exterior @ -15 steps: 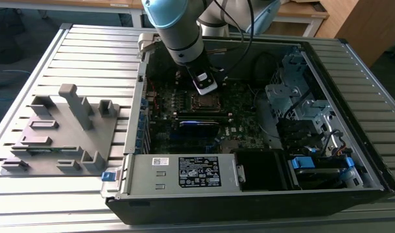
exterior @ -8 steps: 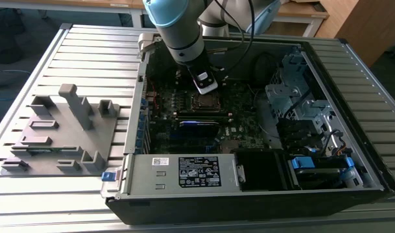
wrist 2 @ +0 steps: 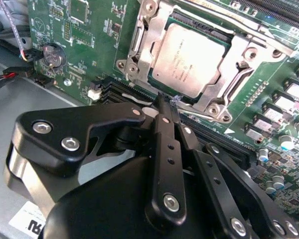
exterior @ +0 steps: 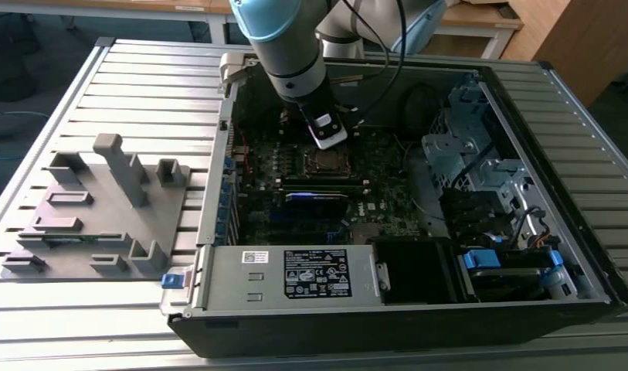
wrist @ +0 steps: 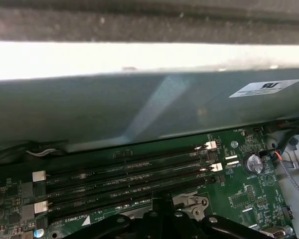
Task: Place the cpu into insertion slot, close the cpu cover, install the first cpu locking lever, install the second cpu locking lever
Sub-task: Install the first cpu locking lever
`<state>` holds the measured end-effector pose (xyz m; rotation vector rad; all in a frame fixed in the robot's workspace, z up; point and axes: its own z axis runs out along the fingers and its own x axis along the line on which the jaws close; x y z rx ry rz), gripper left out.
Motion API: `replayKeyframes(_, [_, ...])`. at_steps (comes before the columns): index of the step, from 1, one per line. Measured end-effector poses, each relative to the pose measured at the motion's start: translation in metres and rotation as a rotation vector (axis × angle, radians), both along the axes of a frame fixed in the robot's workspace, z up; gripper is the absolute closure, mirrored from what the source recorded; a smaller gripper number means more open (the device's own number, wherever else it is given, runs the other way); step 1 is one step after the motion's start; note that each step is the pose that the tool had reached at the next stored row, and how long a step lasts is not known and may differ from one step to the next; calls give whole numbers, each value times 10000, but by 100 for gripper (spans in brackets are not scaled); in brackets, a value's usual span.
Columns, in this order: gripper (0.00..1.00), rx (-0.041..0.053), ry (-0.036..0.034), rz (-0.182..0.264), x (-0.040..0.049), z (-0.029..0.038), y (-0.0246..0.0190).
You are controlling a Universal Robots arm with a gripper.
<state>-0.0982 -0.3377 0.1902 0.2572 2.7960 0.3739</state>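
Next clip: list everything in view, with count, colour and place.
computer case: one, black, open, on the silver slatted table
fixture block: one, grey, on the table, the exterior view's left of the case
power supply: one, grey, inside the case
motherboard: one, green, inside the case
cpu: one, silver-grey, seated in the insertion slot
cpu cover: one, silver-grey, down around the cpu
memory slots: more than four, black, on both sides of the cpu on the motherboard
coin battery: one, silver, on the motherboard
arm: one, grey and blue, reaching into the case
gripper: one, black, shut, tip at the cpu cover's edge
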Motion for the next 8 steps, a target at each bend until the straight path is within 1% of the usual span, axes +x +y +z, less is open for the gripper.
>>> replayKeyframes(3, [90,0,32,0,3,27,0])
replayKeyframes(6, [90,6,49,-1,4,32,0])
replayKeyframes(7, [90,25,52,0,4,34,-1])
replayKeyframes(8, [90,76,55,1,4,34,-1])
